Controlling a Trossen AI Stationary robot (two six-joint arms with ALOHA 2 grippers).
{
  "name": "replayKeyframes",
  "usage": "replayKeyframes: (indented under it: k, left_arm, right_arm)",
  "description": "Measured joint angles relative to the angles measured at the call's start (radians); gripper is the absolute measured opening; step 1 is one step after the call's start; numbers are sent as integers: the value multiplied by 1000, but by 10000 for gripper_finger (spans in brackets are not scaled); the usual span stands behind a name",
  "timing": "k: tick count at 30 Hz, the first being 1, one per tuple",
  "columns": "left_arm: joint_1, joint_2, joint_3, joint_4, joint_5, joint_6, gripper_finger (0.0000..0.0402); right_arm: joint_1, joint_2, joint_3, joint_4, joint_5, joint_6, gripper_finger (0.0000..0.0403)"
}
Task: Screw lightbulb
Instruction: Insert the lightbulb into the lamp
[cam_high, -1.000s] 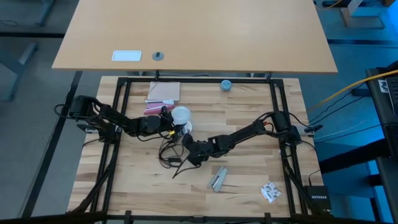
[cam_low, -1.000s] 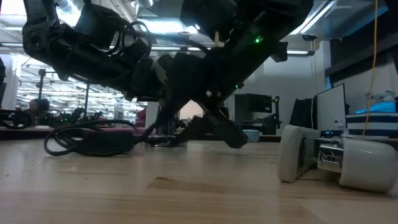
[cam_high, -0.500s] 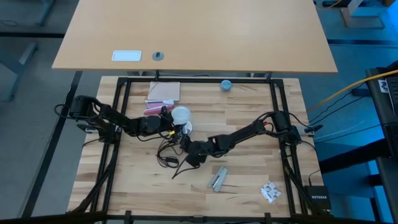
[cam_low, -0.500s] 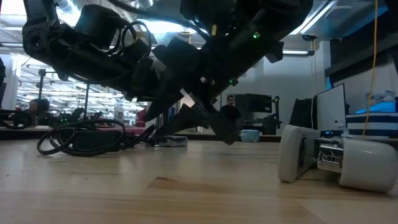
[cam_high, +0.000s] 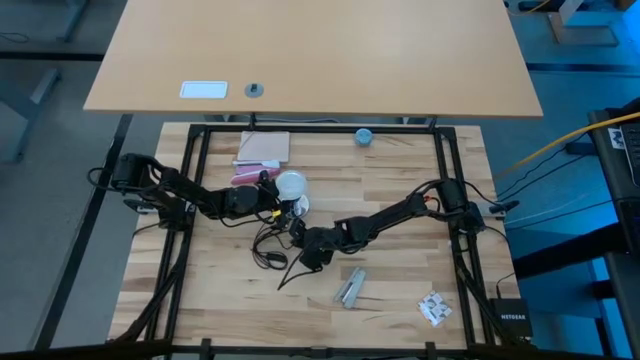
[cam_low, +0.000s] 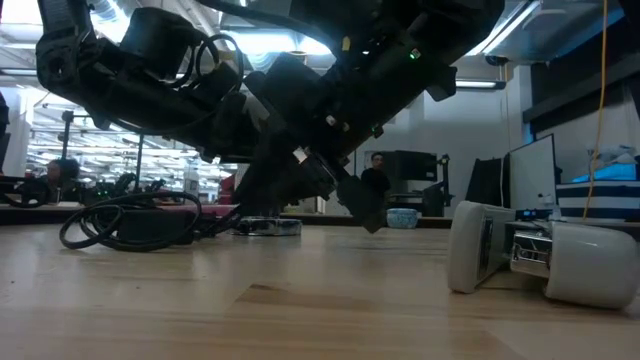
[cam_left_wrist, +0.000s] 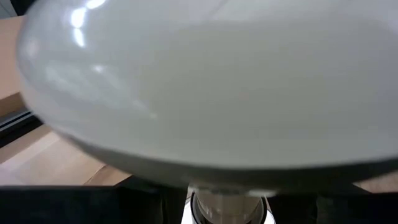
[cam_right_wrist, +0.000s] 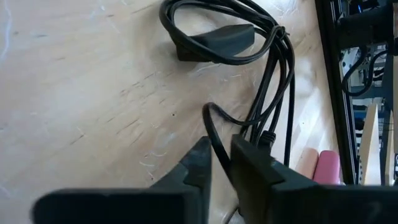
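I held the lightbulb clamped in the left gripper at frame centre; the right gripper pinched 1 cable to steady the fitting.

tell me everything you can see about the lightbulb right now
The lightbulb is a white globe, smooth and glossy with bright ceiling reflections. In the left wrist view it fills most of the picture, and below it narrows to a pale grey neck. From above it sits near the middle of the wooden table, at the tip of the left gripper, whose fingers appear closed around the neck. The black cable lies just beside it. The bulb is held clear of the table.
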Motion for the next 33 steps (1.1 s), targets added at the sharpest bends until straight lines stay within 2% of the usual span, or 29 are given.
replayKeyframes:
  k: [6, 11, 19, 22, 26, 29, 33]
  left_arm:
    - [0, 0, 0, 0, 0, 0, 170]
    - [0, 0, 0, 0, 0, 0, 170]
    - [0, 0, 0, 0, 0, 0, 170]
    - [0, 0, 0, 0, 0, 0, 170]
    - [0, 0, 0, 0, -1, 0, 170]
    - [0, 0, 0, 0, -1, 0, 170]
    - [0, 0, 0, 0, -1, 0, 170]
  right_arm:
    - [0, 0, 0, -2, 15, 4, 7]
    - [1, 0, 0, -40, 51, 5, 6]
    - [21, -2, 3, -259, 71, 30, 3]
    - [35, -3, 5, -307, 117, 36, 3]
    - [50, -4, 3, -357, 234, 51, 2]
    - [49, -2, 2, -404, 328, 93, 1]
    - [39, -2, 1, -481, 403, 167, 1]
